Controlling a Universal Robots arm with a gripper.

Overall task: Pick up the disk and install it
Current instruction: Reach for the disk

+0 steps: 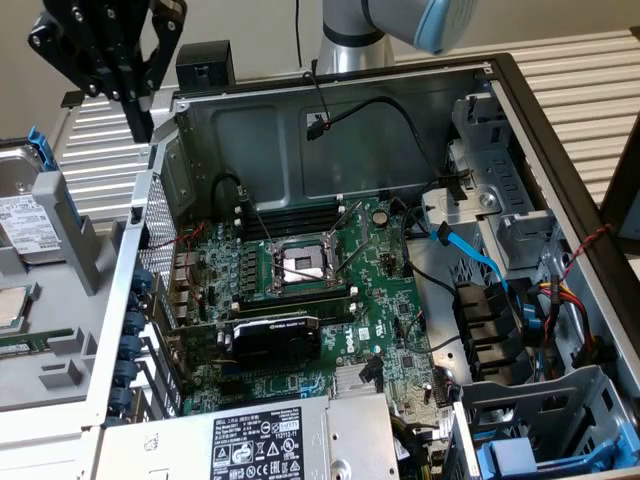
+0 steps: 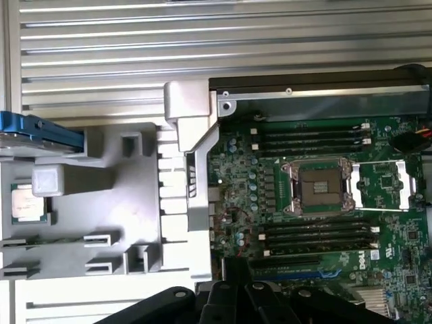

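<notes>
Exterior view, L to R. At far left 1 disk [image 1: 20, 225], silver w/ white label and blue carrier, stands tilted on edge in a slot of the 1 grey holder [image 1: 75, 235], untouched. Nearer the camera, 1 square processor chip [image 1: 10, 305] lies flat in its own recess. Just right of the disk and well above the holder hangs the 1 gripper [image 1: 140, 120], jaws pressed together, holding nothing. Step in hand, as judged: approach for pickup, install not yet begun. The grasp calls for jaws spread wider than the carrier's thickness and lined up w/ its upper edge. Right of the holder lies 1 open PC case [image 1: 280, 130] w/ 1 motherboard [image 1: 390, 300], 1 empty CPU socket [image 1: 300, 262], 1 black graphics card [image 1: 275, 340] and 1 power supply [image 1: 250, 440]. Farther right are 1 blue cable [image 1: 475, 255] and 1 drive cage [image 1: 540, 400], prob. the disk's destination.
</notes>
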